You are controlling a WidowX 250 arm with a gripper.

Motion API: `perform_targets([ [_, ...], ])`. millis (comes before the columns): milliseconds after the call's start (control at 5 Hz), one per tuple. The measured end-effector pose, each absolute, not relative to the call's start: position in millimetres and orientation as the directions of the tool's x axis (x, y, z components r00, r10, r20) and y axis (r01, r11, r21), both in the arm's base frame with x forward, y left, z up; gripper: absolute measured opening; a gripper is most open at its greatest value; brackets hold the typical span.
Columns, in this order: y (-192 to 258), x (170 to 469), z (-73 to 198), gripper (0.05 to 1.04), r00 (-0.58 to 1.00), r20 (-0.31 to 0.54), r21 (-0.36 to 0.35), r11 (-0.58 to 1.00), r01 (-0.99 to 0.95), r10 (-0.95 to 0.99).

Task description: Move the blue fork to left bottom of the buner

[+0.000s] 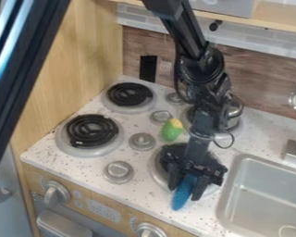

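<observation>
Speckled white counter [70, 164] spreads around the front right burner [158, 175] of a toy stove, with a brown wood-grain wall [262, 69] behind it and light grey tiles [262, 44] higher up. From the top of the view the black arm [190, 41] comes down over that burner, and its gripper [188, 184] hangs at the burner's near side, fingers closed around the blue fork [183, 190]. The fork slants down out of the fingers, its lower end past the burner's near rim, toward the counter's front edge; whether that end touches the counter, I cannot tell.

Left of the front right burner is another burner with a black coil [92, 131], and farther back on that side is a second black coil [131, 94]. Behind the landmark burner, partly hidden by the arm, is a metal pot [234, 110]. A green and yellow toy [172, 130] sits just beyond the burner, toward the back left. Round grey knobs [118, 171] stand on the stove top to its left. To its right is the grey sink [236, 169], and below its near side, on the wooden front panel, is a control knob [151, 230].
</observation>
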State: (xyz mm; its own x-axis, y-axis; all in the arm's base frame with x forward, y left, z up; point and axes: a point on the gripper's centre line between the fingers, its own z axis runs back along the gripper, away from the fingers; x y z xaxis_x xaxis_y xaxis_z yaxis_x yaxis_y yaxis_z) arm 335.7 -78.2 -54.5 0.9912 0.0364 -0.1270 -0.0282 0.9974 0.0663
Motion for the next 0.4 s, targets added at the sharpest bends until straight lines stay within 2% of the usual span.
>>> perform_targets([
  [200, -72.1, 337.1, -31.4, 0.370, 0.996, -0.051, 0.085, 0.994, -0.063, 0.068],
  [400, -61.0, 343.2, 12.8, 0.362, 0.994, 0.062, 0.084, 0.992, -0.091, 0.086],
])
